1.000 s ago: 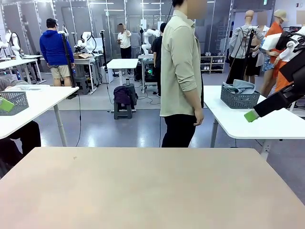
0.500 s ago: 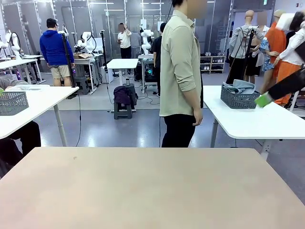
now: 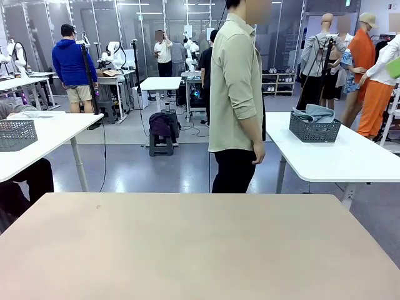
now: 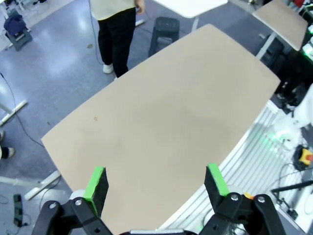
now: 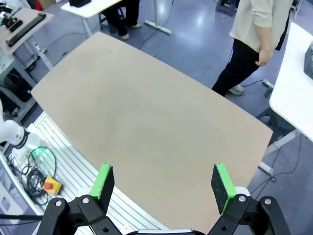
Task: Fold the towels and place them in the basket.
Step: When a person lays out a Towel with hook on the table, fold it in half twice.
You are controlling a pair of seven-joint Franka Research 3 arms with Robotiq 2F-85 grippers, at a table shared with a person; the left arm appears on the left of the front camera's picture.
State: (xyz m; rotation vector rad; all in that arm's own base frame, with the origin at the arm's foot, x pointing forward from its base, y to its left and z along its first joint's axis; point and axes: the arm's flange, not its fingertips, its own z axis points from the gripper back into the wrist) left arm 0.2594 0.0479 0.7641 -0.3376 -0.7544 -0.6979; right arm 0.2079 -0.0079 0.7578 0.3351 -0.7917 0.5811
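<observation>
Well, up close both sets of jaws hung wide and empty, left gripper (image 4: 155,169) and right gripper (image 5: 162,167), high over the tan table (image 3: 200,250). No towels lay on it, so by my reckoning all the folding remained. At twelve o'clock stood the person (image 3: 236,94). At two o'clock, a mesh basket (image 3: 314,131) of cloth sat on a white table (image 3: 350,162); ours, I couldn't tell.

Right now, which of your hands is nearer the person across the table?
Likely the right. The person stands a little right of the middle of the table; the right hand hangs above that side, the left hand above the other.
</observation>
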